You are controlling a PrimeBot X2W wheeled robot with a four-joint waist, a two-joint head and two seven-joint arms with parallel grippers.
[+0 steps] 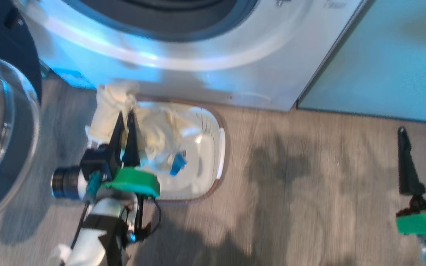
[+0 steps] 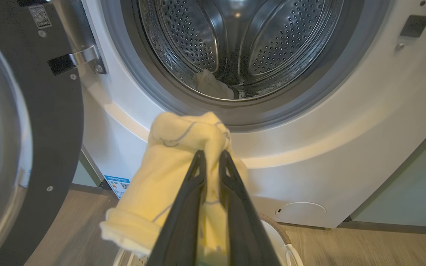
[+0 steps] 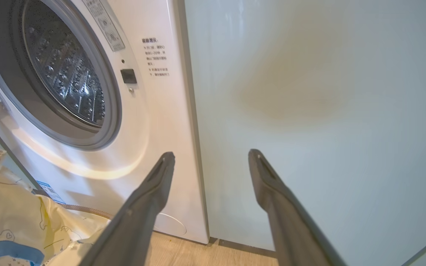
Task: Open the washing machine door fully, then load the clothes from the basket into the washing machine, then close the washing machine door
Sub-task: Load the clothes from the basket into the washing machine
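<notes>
- Grey wooden floor (image 1: 309, 177) carries the basket (image 1: 221, 144), just before the washing machine (image 1: 216, 74).
- Left end effector (image 2: 212, 153) pinches yellow clothes (image 2: 168, 166) above it.
- Right end effector (image 3: 211, 155) spread, facing the green cabinet panel (image 3: 309, 111).

Clothes (image 1: 158, 133) in basket (image 1: 222, 149), before washing machine (image 1: 235, 75)

Partly off-frame: washing machine door (image 1: 2, 122)

A pale green cabinet panel (image 3: 320, 111) stands plain and flat, its dark foot meeting a grey-brown wood-grain floor (image 1: 309, 207). Soft dark shadows (image 1: 268, 162) lie across the boards.
</notes>
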